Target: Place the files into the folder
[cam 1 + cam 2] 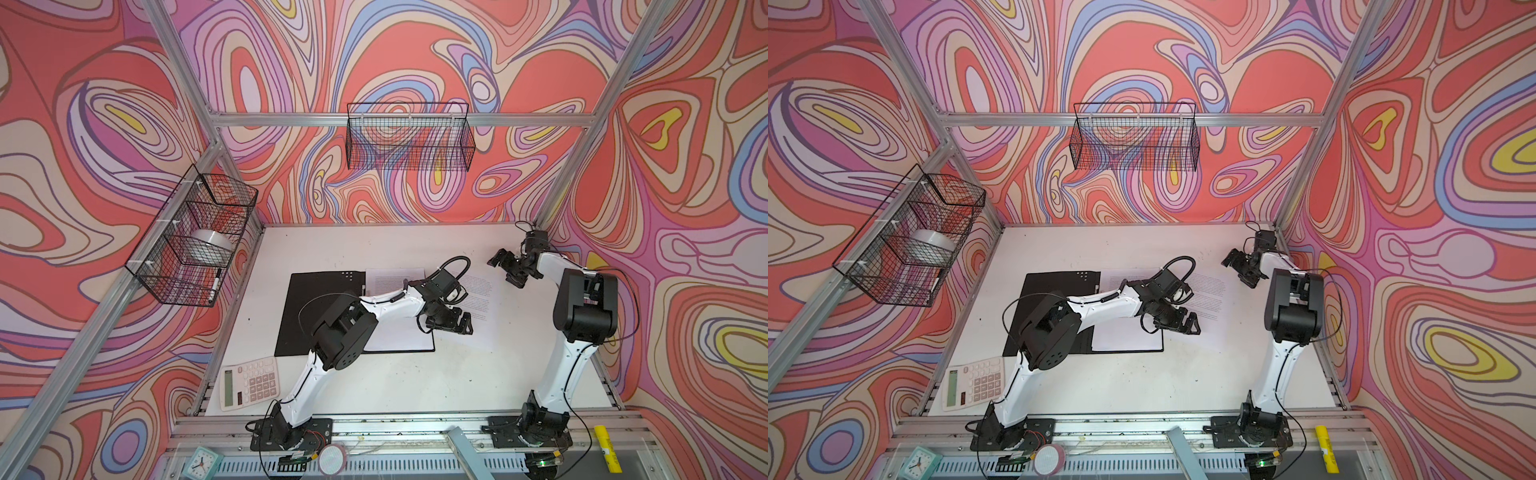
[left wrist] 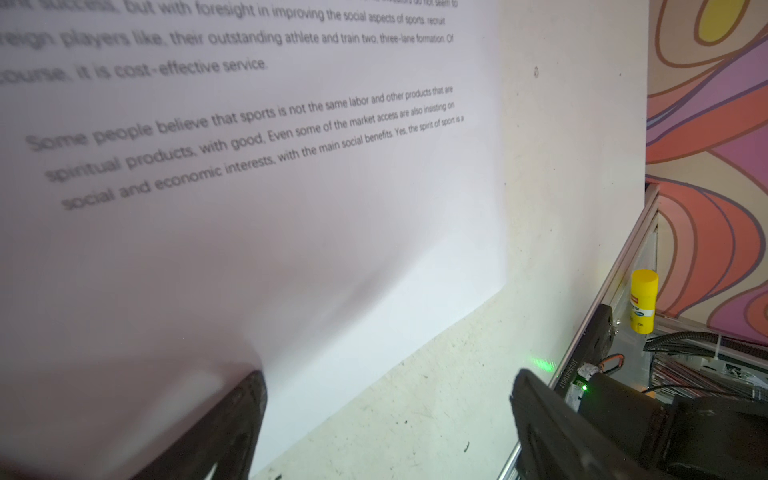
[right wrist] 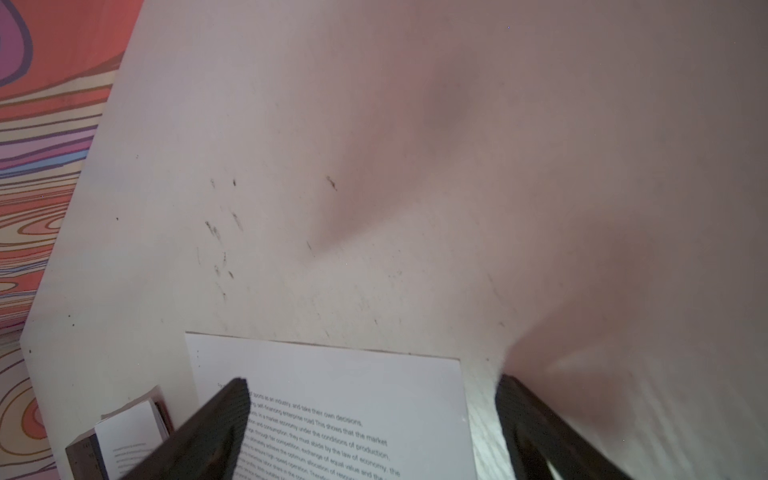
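While its jaws stood spread wide with nothing between them, the left tool [image 1: 457,323] hung low over the near part of a loose sheet [image 1: 478,291]. This sheet, one of the files, lay flat on the worktop [image 1: 415,382] just right of the folder [image 1: 316,307]. In the left wrist view one of the fingers [image 2: 232,424] sat over paper and the other beyond the sheet's near edge, above bare worktop; whether either touched could not be told. The arm hid the sheet's left edge in both top views.

The folder lay open, black inside up, left of centre. Another printed sheet [image 1: 399,336] rested on its right half, its near and right edges just inside the folder's own.

The right tool [image 1: 505,266], likewise released and empty, hovered by the far end of the loose sheet's right edge, which ran between its fingers [image 3: 216,428] in the right wrist view.

Bare worktop stretched wide on the near side, between the folder and the arm bases, and in a strip along the far wall. A calculator [image 1: 249,382] lay at the near left corner, apart from the folder.
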Action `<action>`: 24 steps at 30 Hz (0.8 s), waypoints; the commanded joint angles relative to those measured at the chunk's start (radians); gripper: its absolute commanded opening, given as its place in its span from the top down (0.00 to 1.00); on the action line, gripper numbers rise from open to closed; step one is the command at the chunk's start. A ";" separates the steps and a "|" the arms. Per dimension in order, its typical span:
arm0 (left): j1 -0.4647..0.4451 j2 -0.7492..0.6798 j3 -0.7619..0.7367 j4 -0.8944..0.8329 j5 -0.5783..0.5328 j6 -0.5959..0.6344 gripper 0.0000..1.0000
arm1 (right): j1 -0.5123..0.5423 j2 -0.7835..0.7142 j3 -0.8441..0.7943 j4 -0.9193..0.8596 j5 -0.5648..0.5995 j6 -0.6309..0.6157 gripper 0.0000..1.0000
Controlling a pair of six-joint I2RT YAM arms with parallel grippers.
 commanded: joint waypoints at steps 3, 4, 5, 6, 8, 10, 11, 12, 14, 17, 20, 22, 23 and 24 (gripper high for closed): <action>0.015 0.045 -0.032 -0.146 -0.063 0.025 0.08 | -0.001 0.050 0.007 -0.024 -0.063 -0.029 0.02; 0.015 0.046 -0.031 -0.144 -0.060 0.024 0.08 | -0.001 0.064 0.015 -0.047 -0.082 -0.037 0.03; 0.015 0.049 -0.026 -0.145 -0.057 0.022 0.08 | 0.000 0.070 0.016 -0.063 -0.094 -0.040 0.03; 0.014 0.053 -0.018 -0.148 -0.055 0.022 0.08 | 0.001 0.069 0.004 -0.064 -0.095 -0.040 0.03; 0.014 0.061 -0.003 -0.152 -0.052 0.022 0.08 | 0.006 0.054 -0.030 -0.056 -0.102 -0.040 0.03; 0.015 0.067 0.004 -0.154 -0.049 0.021 0.08 | 0.018 0.054 -0.042 -0.072 -0.128 -0.045 0.03; 0.015 0.069 0.003 -0.153 -0.047 0.022 0.08 | 0.025 0.056 -0.048 -0.086 -0.145 -0.049 0.03; 0.014 0.069 0.002 -0.151 -0.045 0.020 0.08 | 0.033 0.055 -0.054 -0.099 -0.151 -0.058 0.03; 0.014 0.072 0.000 -0.150 -0.043 0.018 0.08 | 0.049 0.036 -0.074 -0.127 -0.132 -0.071 0.03; 0.015 0.076 0.000 -0.146 -0.039 0.014 0.09 | 0.052 0.010 -0.111 -0.148 -0.144 -0.063 0.03; 0.014 0.077 -0.001 -0.145 -0.043 0.013 0.09 | 0.052 -0.044 -0.161 -0.153 -0.170 -0.046 0.02; 0.015 0.081 0.001 -0.145 -0.045 0.012 0.09 | 0.051 -0.096 -0.204 -0.138 -0.220 -0.028 0.02; 0.015 0.081 0.002 -0.145 -0.044 0.011 0.09 | 0.051 -0.126 -0.225 -0.132 -0.238 -0.021 0.02; 0.015 0.083 0.000 -0.145 -0.044 0.010 0.09 | 0.051 -0.158 -0.250 -0.125 -0.261 -0.014 0.02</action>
